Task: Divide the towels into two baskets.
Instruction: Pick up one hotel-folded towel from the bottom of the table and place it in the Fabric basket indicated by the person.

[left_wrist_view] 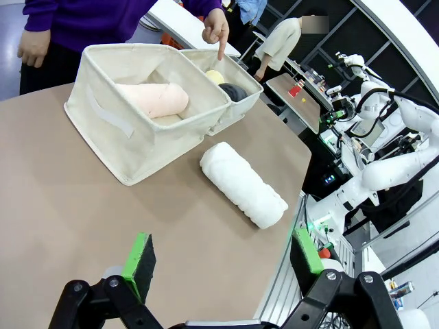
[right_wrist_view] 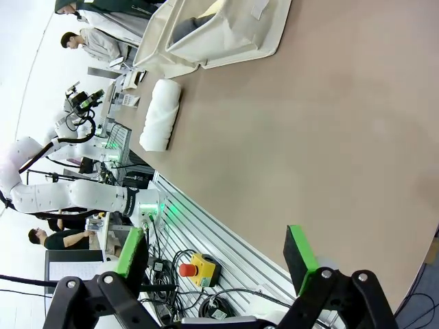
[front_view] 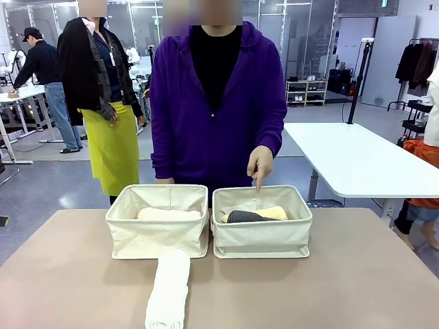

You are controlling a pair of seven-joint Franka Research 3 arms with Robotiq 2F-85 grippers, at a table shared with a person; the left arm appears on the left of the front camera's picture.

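In the front view, the white towel (front_view: 169, 291) is lying on the table (front_view: 357, 274) before the left basket (front_view: 158, 221), while the person's hand (front_view: 260, 165) is pointing into the right basket (front_view: 261, 221), already holding 2 rolls. In the left wrist view, the left gripper (left_wrist_view: 223, 255) is standing fully open and empty, so a shallow grasp is risking the roll unwinding. In the right wrist view, the right gripper (right_wrist_view: 216, 252) is likewise gaping empty, and following the pointing finger is risking an uneven 3-to-1 split.

Left hand (left_wrist_view: 223, 264) held above the counter near its robot-side edge, green pads (left_wrist_view: 140, 258) spread wide, nothing between them. Right hand (right_wrist_view: 216, 255) likewise agape and empty, poised over the counter's robot-side edge. Person's hand (front_view: 260, 164) at the far edge, index finger pointing straight down.
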